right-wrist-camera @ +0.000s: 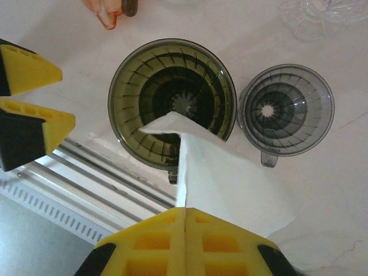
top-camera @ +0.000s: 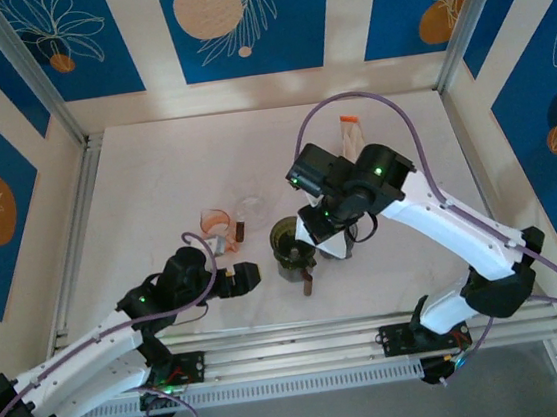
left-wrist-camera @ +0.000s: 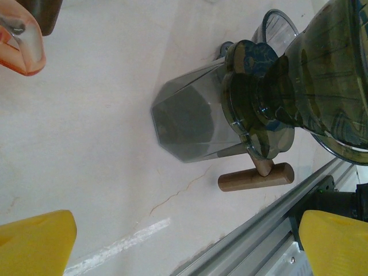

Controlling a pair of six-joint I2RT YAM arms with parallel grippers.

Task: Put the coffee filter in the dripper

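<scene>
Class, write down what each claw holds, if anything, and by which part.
Right claw: the coffee filter, pinched at its wide end, tip over the dripper. Left claw: open, holding nothing.

We get soft, even overhead light; the table (top-camera: 155,182) reads pale and shadows are faint. Left wrist: yellow fingertips (left-wrist-camera: 34,241) at 7 and 5 o'clock are blurred, with reflections on the green dripper (left-wrist-camera: 328,75) at 2. Right wrist: white filter (right-wrist-camera: 230,178) nearly blown out, pads (right-wrist-camera: 149,241) at 6 soft.

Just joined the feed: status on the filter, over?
Right gripper shut on coffee filter, its tip over the green dripper rim. Left gripper open, empty, beside it. Dripper mouth clear; grey dripper alongside.
</scene>
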